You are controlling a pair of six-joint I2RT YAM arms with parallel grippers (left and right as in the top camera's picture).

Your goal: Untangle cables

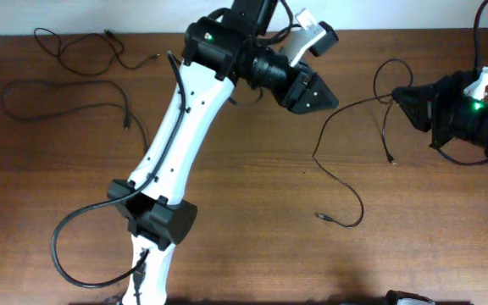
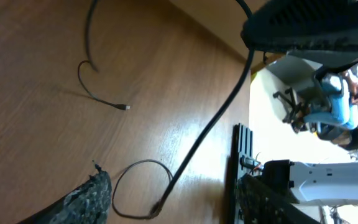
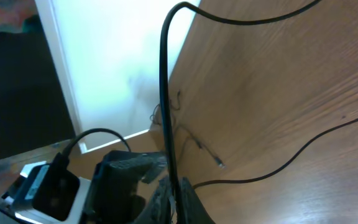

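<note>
**Left arm [image 1: 172, 127] high over the cables [image 1: 314, 155], right gripper [image 1: 403, 96] pinching one**

Left arm stands closest to the overhead lens. It crosses the table [image 1: 252, 195] from the near edge to the far side, with the left gripper [image 1: 318, 95] held above the wood.

Only this view takes in all the cables. One runs from the right gripper in a long bend across the middle to a plug [image 1: 319, 217]. Two more lie loose at the far left corner.

Only the right wrist view shows the grip up close. The fingers are pressed together on a cable that climbs straight out of them and arcs away over the wood.

Only the left wrist view looks past the table edge, to a person in blue [image 2: 337, 102] on an office chair in a bright room.

Brown wood grain covers the table, and a white wall [image 3: 104, 62] stands beyond it.

Left jaws stand spread apart; whether a cable touches them I cannot tell.
</note>
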